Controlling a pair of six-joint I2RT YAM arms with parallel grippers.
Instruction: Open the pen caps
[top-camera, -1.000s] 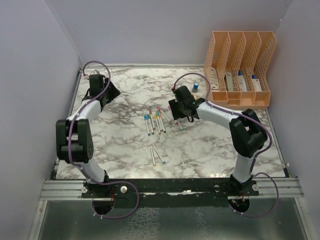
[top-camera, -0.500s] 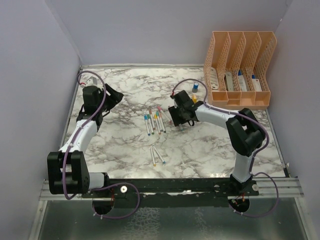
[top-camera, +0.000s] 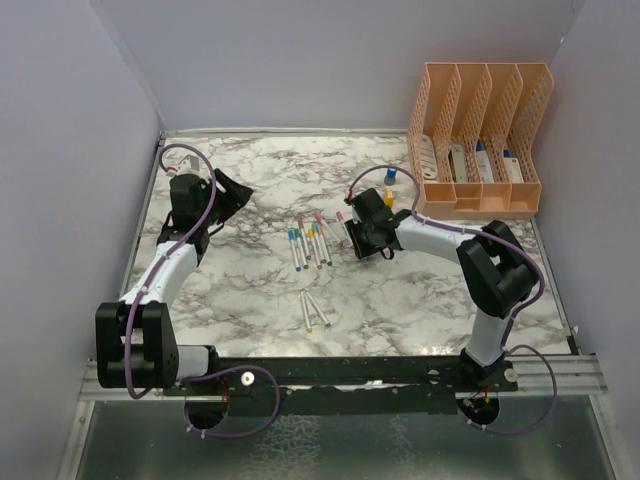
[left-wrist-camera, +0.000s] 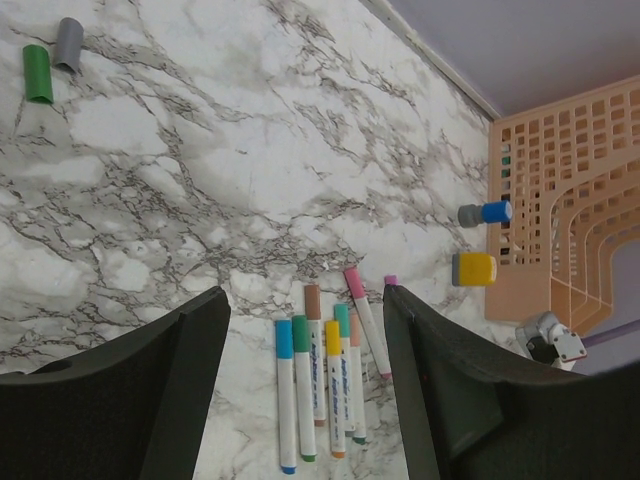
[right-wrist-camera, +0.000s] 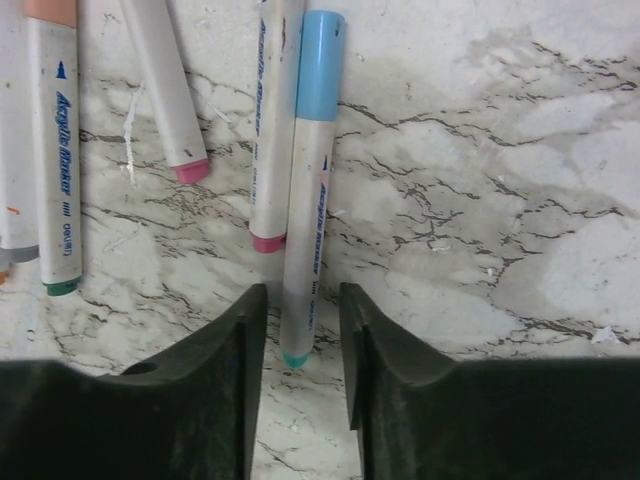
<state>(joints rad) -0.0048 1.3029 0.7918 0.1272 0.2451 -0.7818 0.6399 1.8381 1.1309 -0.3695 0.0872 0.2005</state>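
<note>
Several white-barrelled pens (top-camera: 311, 241) with coloured pen caps (left-wrist-camera: 310, 338) lie side by side mid-table, and two more pens (top-camera: 315, 310) lie nearer the front. My right gripper (right-wrist-camera: 301, 295) is down at the table at the cluster's right edge (top-camera: 358, 240). It is open but narrow, straddling the teal-tipped end of a pen with a light blue cap (right-wrist-camera: 318, 55), with a gap on each side. My left gripper (left-wrist-camera: 305, 297) hovers open and empty at the far left (top-camera: 232, 190), facing the cluster. Loose green (left-wrist-camera: 38, 73) and grey (left-wrist-camera: 69, 44) caps lie on the marble.
A peach file organizer (top-camera: 480, 135) stands at the back right with white-and-blue items in its slots. A stubby blue bottle (left-wrist-camera: 485, 213) and a yellow-orange one (left-wrist-camera: 473, 268) sit just left of it. Lilac walls close in the left, back and right sides.
The right gripper's jaws have narrowed around the light-blue-capped pen after shifting slightly toward the front. The left arm has stretched out, and its gripper rose and moved a little toward the middle.
</note>
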